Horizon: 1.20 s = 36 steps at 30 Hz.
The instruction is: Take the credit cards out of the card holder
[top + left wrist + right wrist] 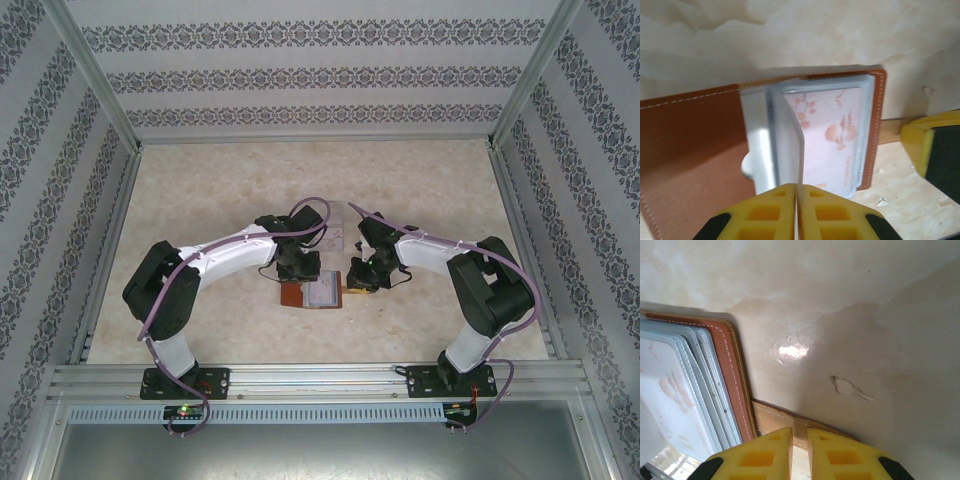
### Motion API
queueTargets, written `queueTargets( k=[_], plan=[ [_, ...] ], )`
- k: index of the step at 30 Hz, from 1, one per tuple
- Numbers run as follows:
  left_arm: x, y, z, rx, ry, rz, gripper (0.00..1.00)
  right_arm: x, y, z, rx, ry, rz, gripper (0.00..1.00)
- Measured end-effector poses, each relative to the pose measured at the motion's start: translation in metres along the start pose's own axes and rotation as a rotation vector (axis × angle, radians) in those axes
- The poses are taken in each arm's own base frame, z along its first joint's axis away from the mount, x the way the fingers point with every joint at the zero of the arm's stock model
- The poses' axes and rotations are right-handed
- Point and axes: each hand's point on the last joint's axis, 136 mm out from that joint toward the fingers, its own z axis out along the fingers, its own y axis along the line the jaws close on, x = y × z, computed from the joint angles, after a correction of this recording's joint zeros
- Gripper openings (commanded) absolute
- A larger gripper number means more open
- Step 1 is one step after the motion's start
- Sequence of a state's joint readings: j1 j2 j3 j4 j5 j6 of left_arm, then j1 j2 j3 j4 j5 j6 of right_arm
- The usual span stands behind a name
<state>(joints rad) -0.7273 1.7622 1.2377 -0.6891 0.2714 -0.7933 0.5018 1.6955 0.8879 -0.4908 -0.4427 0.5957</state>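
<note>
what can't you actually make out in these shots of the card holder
Left wrist view: the pale sheet pinched in the left hand is blurred; card or pocket, cannot tell.
Right wrist view: the right hand covers the strap tab; gripped or only pressed, unclear.
Top view: both arms hide part of the card holder; its cards are too small to count.

Both arms bend inward, wrists tipped down. The left pincer pinches the edge of a pale grey card. The right pincer, just to its right, is nearly closed, a slim gap showing.
</note>
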Motion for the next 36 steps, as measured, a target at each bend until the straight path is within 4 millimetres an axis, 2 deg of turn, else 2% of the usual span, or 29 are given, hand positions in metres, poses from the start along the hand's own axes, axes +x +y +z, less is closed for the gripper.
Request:
queueTargets(
  k=[7,15,23,36],
  plan=[
    [0.0,-0.013,0.004,0.08,0.007,0.002,0.08,0.0,0.0,0.0,0.0,0.001,0.0,0.18],
    [0.002,-0.01,0.007,0.08,0.009,-0.01,0.07,0.0,0.0,0.0,0.001,0.001,0.0,0.18],
    [0.003,0.013,-0.002,-0.039,-0.017,0.001,0.07,0.0,-0.001,0.001,0.002,0.002,0.001,0.18],
    [0.002,0.04,-0.007,-0.151,-0.026,0.014,0.07,0.0,0.0,0.001,0.001,0.003,0.001,0.18]
  ],
)
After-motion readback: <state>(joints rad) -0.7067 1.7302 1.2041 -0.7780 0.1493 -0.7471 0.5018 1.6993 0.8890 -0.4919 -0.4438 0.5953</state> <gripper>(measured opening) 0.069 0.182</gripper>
